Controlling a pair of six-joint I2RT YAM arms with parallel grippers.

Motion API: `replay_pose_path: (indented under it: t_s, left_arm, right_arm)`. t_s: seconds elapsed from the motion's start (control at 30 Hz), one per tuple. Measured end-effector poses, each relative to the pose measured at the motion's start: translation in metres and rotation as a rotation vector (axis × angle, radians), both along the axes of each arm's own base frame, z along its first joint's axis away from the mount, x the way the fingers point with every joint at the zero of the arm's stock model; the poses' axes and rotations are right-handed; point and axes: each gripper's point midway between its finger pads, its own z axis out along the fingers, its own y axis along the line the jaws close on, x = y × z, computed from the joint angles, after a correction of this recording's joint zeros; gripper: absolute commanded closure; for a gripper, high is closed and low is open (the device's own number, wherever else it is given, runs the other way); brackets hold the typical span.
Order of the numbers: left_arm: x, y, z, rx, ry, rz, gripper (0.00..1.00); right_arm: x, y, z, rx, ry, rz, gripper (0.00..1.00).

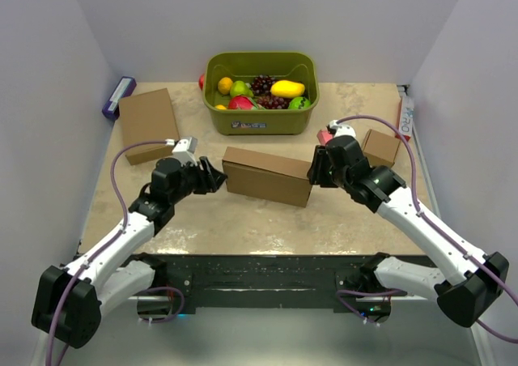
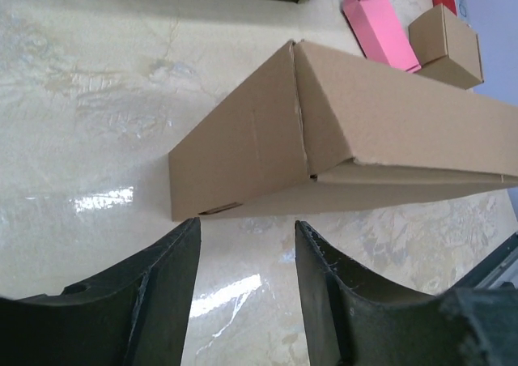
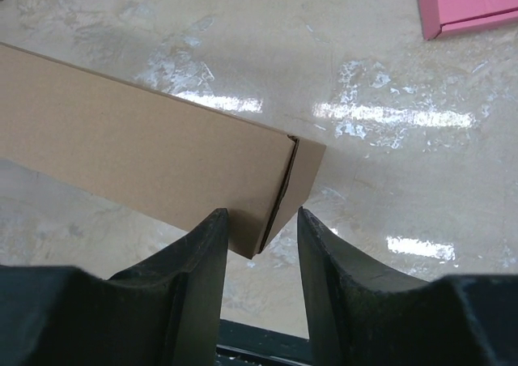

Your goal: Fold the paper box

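The paper box [image 1: 267, 176] lies closed on the table's middle as a long brown cardboard block. My left gripper [image 1: 217, 176] is open at its left end, fingertips just short of the end face; in the left wrist view the gripper [image 2: 247, 228] has the box [image 2: 340, 139] close ahead. My right gripper [image 1: 316, 172] is open at the box's right end. In the right wrist view the box's [image 3: 146, 155] near corner reaches just between the spread fingertips of the gripper [image 3: 261, 216], which do not clamp it.
A green basket [image 1: 261, 123] of toy fruit stands behind the box. A flat cardboard rectangle [image 1: 148, 123] lies at back left, by a purple item [image 1: 118, 97]. A small cardboard cube [image 1: 380, 147] and a pink box [image 1: 324, 136] lie at right. White walls enclose the table.
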Motion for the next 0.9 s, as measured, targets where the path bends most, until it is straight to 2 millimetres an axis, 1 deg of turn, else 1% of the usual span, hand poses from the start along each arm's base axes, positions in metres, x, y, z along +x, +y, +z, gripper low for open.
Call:
replay_pose_path:
  t_s: [0.07,0.23,0.33,0.43,0.47,0.53,0.6,0.7,0.8,0.9]
  left_arm:
    - [-0.003,-0.002,-0.001,-0.008,0.004,-0.017,0.42]
    - [-0.006,-0.009,0.018,-0.045,-0.038,-0.062,0.39]
    - [0.000,-0.011,0.042,-0.080,-0.079,-0.077,0.39]
    - [0.012,-0.010,0.071,-0.116,-0.142,-0.075,0.39]
    - [0.017,-0.009,0.079,-0.123,-0.159,-0.075,0.39]
    - [0.024,-0.009,0.087,-0.134,-0.179,-0.076,0.39]
    - [0.032,-0.009,0.087,-0.143,-0.181,-0.076,0.40]
    - [0.039,-0.011,0.078,-0.144,-0.160,-0.078,0.41]
    - [0.043,-0.013,0.068,-0.145,-0.128,-0.083,0.42]
    - [0.045,-0.015,0.064,-0.149,-0.117,-0.085,0.45]
  right_arm:
    - [0.000,0.001,-0.002,0.007,0.002,0.000,0.62]
    - [0.000,0.003,-0.004,0.017,0.008,0.000,0.69]
    - [0.000,0.005,-0.006,0.024,0.011,0.002,0.73]
    - [0.000,0.006,-0.007,0.029,0.011,0.002,0.77]
    - [0.000,0.006,-0.007,0.031,0.012,0.001,0.77]
    - [0.001,0.007,-0.007,0.032,0.012,-0.001,0.78]
    - [0.002,0.007,-0.007,0.033,0.011,-0.001,0.78]
    - [0.002,0.007,-0.007,0.033,0.010,-0.001,0.78]
    - [0.002,0.007,-0.007,0.033,0.010,-0.001,0.78]
    - [0.002,0.007,-0.007,0.032,0.010,-0.002,0.79]
